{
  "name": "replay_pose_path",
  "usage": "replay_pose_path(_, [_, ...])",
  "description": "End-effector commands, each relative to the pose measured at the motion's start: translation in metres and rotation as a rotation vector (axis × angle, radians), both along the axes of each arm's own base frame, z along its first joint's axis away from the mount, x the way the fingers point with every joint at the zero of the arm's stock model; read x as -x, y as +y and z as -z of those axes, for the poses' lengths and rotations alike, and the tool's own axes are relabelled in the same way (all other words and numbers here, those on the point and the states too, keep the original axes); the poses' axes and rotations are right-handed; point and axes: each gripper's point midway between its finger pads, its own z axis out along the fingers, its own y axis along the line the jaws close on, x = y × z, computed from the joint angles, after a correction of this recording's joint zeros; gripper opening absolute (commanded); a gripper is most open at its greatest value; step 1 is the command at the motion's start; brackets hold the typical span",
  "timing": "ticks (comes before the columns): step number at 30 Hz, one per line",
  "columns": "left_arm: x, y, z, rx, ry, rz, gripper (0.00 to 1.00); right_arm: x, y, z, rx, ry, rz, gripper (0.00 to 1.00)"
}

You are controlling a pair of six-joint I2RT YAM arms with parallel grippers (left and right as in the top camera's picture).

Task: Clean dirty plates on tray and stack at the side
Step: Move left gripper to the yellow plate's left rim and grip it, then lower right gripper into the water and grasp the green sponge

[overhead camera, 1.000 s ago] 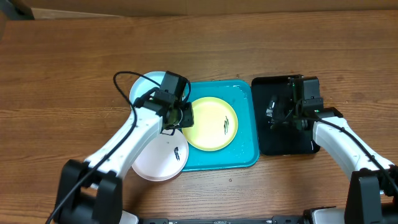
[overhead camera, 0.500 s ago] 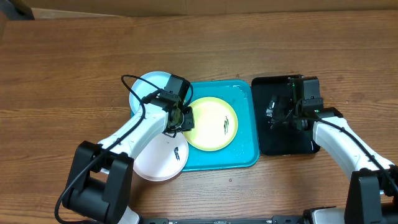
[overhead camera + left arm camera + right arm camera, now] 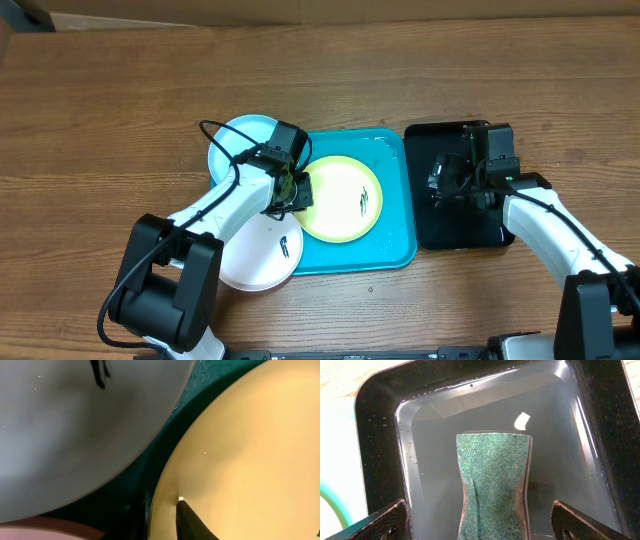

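The yellow-green plate lies in the turquoise tray with a dark smear right of its centre. My left gripper is down at this plate's left rim. In the left wrist view one dark fingertip rests on the plate's inner slope; the other finger is lost in shadow outside the rim. The white plate, smeared, overlaps the tray's left edge. The pale blue plate sits behind the left arm. My right gripper hangs open over the dark green sponge.
The sponge lies in shallow water in a glossy black tray right of the turquoise one. Bare wooden table stretches to the left and back. Both arms reach in from the front edge.
The left arm has settled lower and nearer the plate's rim, with the gripper staying at the same spot and its jaws narrowing. The right arm and the plates have not moved.
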Motion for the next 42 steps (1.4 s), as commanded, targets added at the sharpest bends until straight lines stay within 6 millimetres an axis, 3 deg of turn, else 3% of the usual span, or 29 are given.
replay_pose_path(1, [-0.011,-0.001,-0.009,0.003,-0.022,-0.013,0.24,0.000,0.000,0.002,0.003,0.001,-0.005,0.93])
replay_pose_path(8, [-0.012,0.002,-0.010,-0.011,-0.023,-0.012,0.11,0.000,0.000,0.002,0.003,0.001,-0.005,0.94])
replay_pose_path(20, [-0.011,0.006,-0.007,-0.036,-0.025,-0.012,0.04,0.001,0.000,0.003,0.009,0.004,-0.015,0.93])
replay_pose_path(28, [-0.012,0.004,-0.008,-0.029,-0.033,-0.011,0.04,0.006,-0.002,0.019,0.029,0.057,-0.025,0.75])
replay_pose_path(34, [-0.013,0.004,-0.008,-0.027,-0.037,-0.011,0.04,0.002,-0.006,0.039,0.058,0.080,-0.012,0.73])
replay_pose_path(38, [-0.013,0.004,-0.008,-0.027,-0.037,-0.011,0.04,-0.004,-0.007,0.033,0.062,0.057,-0.008,0.56])
replay_pose_path(42, [-0.013,0.004,-0.008,-0.027,-0.036,-0.011,0.05,-0.008,-0.006,0.027,0.059,0.039,-0.007,0.54])
